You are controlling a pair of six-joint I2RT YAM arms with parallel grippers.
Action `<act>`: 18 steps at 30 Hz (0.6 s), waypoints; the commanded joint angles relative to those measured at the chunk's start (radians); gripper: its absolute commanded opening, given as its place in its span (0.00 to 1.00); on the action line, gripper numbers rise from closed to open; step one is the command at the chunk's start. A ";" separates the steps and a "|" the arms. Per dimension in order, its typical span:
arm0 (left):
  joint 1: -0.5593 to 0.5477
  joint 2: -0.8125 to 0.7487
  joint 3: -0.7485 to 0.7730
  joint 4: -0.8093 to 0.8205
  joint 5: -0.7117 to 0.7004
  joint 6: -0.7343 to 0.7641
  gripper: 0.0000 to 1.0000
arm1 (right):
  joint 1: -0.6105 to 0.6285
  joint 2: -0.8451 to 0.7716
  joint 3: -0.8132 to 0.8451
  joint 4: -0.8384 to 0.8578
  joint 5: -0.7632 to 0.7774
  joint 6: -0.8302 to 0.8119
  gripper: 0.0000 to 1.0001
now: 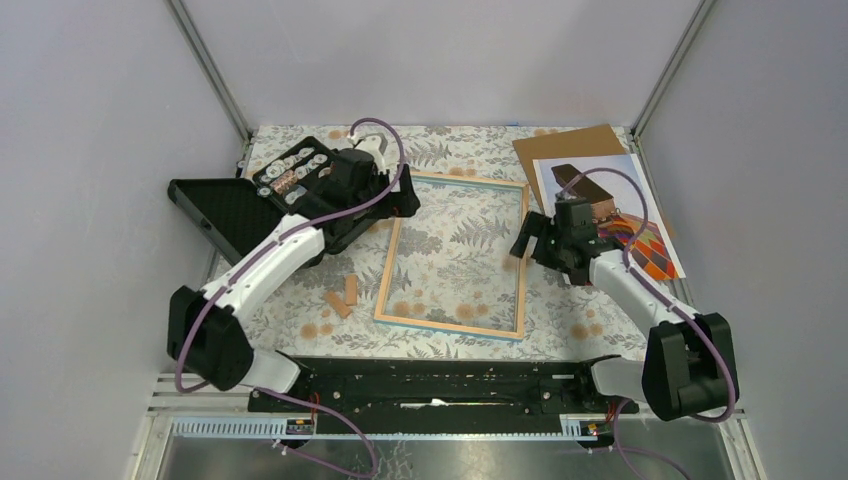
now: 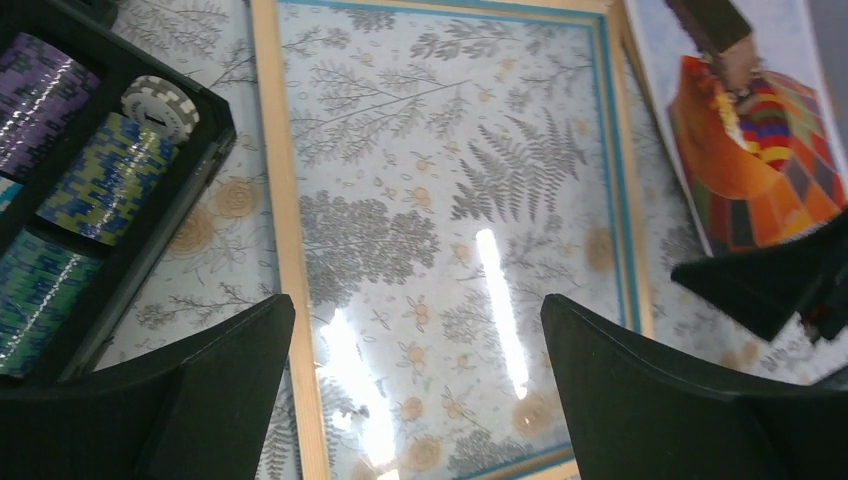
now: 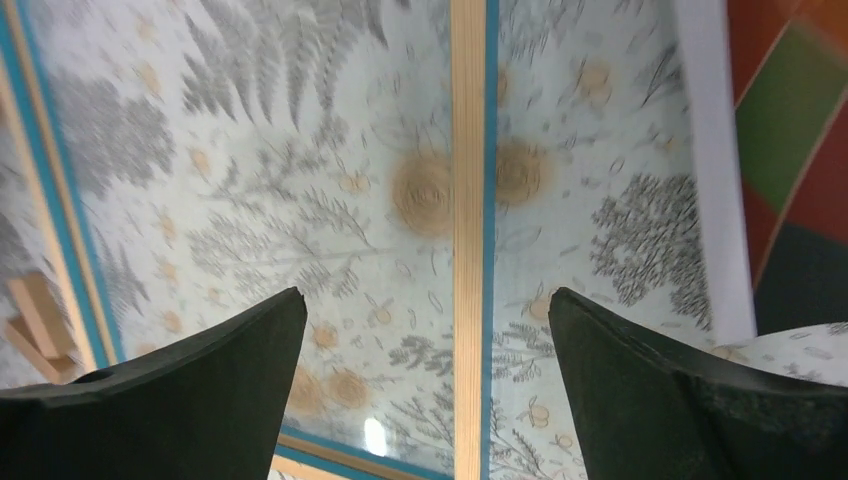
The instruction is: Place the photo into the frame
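The frame (image 1: 453, 256) lies flat mid-table with its light wood rim up and the patterned cloth showing through its pane (image 2: 440, 200). The photo (image 1: 640, 235), an orange balloon print, rests face up to the right of the frame, partly under my right arm. My left gripper (image 1: 408, 196) hovers open over the frame's far left corner, its fingers either side of the wood rim (image 2: 285, 210). My right gripper (image 1: 522, 238) is open above the frame's right rim (image 3: 467, 200), holding nothing. In both wrist views the photo (image 2: 750, 130) (image 3: 790, 150) sits at the right edge.
A brown backing board (image 1: 572, 146) lies at the back right under the photo's far end. An open black case (image 1: 250, 200) of chips (image 2: 100, 180) stands at the left. Small wooden pieces (image 1: 342, 295) lie beside the frame's left rim.
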 commanded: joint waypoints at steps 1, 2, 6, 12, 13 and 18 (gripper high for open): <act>0.003 -0.123 -0.032 0.087 0.109 -0.015 0.98 | -0.094 -0.041 0.074 -0.026 0.046 0.048 1.00; 0.002 -0.140 -0.036 0.089 0.114 -0.017 0.98 | -0.135 -0.043 0.071 -0.017 0.038 0.073 1.00; -0.009 -0.203 -0.043 0.093 0.114 -0.011 0.98 | -0.299 -0.091 0.028 0.016 0.040 0.190 1.00; -0.012 -0.249 -0.044 0.095 0.119 -0.012 0.99 | -0.229 -0.007 0.129 -0.154 0.264 -0.013 1.00; -0.013 -0.254 -0.043 0.096 0.126 -0.015 0.99 | -0.182 0.038 0.167 -0.211 0.336 -0.039 1.00; -0.012 -0.275 -0.047 0.102 0.141 -0.021 0.99 | 0.013 0.285 0.330 -0.410 0.612 -0.086 0.97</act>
